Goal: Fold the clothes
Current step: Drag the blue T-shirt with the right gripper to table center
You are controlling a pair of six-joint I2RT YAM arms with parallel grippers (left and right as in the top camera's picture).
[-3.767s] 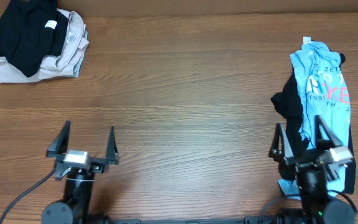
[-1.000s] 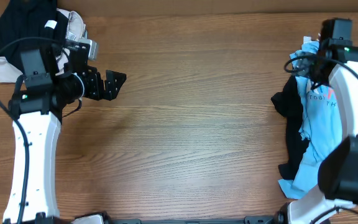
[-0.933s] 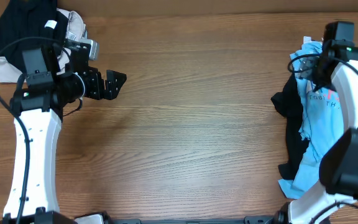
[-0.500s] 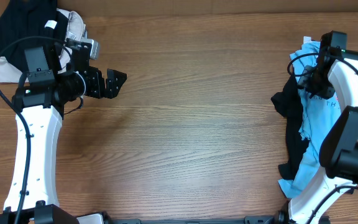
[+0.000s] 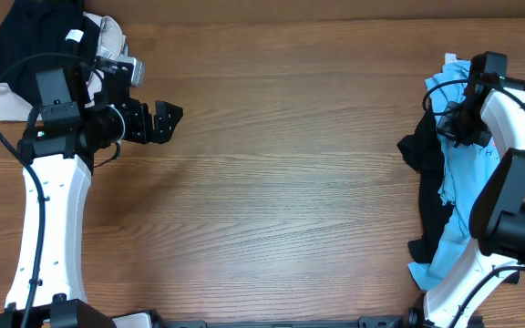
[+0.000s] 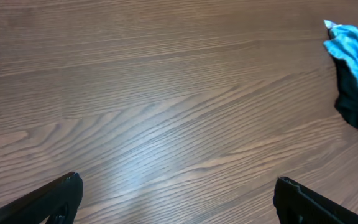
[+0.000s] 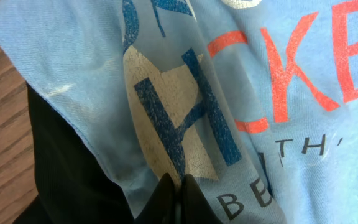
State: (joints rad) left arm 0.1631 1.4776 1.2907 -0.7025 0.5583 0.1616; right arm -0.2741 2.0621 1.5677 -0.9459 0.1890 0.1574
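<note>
The clothes lie in two heaps. At the table's right edge a light blue T-shirt (image 5: pixel 464 187) with white and pink-red lettering rests crumpled over a black garment (image 5: pixel 421 151). My right gripper (image 5: pixel 455 122) sits on the shirt's upper part; in the right wrist view its fingers (image 7: pixel 179 182) are pressed together with a fold of the printed blue T-shirt (image 7: pixel 229 93) pinched between them. My left gripper (image 5: pixel 169 121) hovers over bare wood at the left, jaws wide apart (image 6: pixel 177 185) with nothing between them.
A black garment (image 5: pixel 35 46) on a beige one (image 5: pixel 108 50) is piled at the far left corner, just behind my left arm. Wooden table (image 5: pixel 290 164) stretches between both heaps. The left wrist view shows the blue T-shirt (image 6: pixel 356 50) far off at its right edge.
My right gripper came down a long way onto the blue T-shirt and closed from open onto a fold of it. The left arm has moved forward, still open.
</note>
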